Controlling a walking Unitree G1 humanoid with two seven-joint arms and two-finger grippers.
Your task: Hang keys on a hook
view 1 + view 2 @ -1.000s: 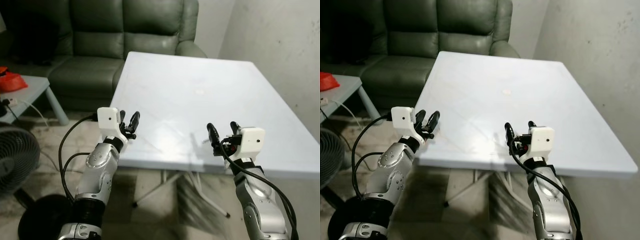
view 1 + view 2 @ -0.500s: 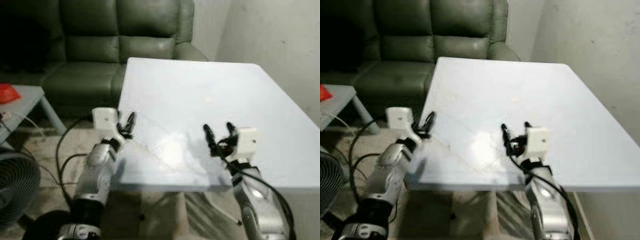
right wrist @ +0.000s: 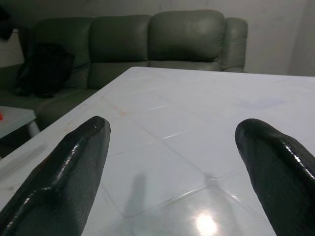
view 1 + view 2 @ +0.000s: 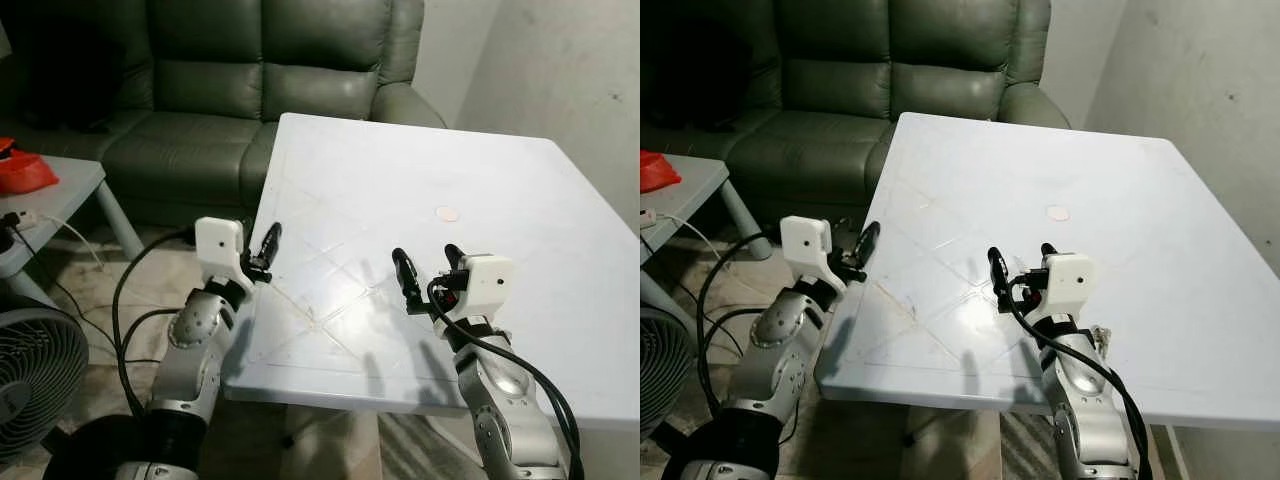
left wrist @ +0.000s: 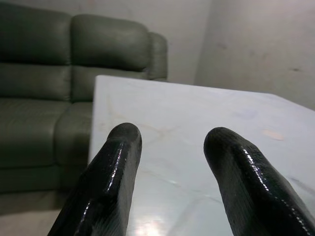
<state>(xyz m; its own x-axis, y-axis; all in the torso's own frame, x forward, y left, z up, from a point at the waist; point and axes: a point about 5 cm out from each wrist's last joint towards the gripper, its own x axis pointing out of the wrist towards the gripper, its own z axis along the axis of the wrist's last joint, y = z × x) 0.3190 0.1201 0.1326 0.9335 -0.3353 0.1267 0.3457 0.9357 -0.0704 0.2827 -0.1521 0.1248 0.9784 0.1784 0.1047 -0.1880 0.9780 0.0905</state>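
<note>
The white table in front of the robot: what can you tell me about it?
The white table is rectangular, plastic-looking and glossy, with faint diagonal grooves and a small round mark. It stands by the grey wall, near a green sofa. The right pincer hovers open over its near part; the left pincer is at its left edge.

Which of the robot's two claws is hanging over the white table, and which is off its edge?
The right gripper is over the white table, well inside its near edge. The left gripper is at the table's left edge, beside the grey sofa.
</note>
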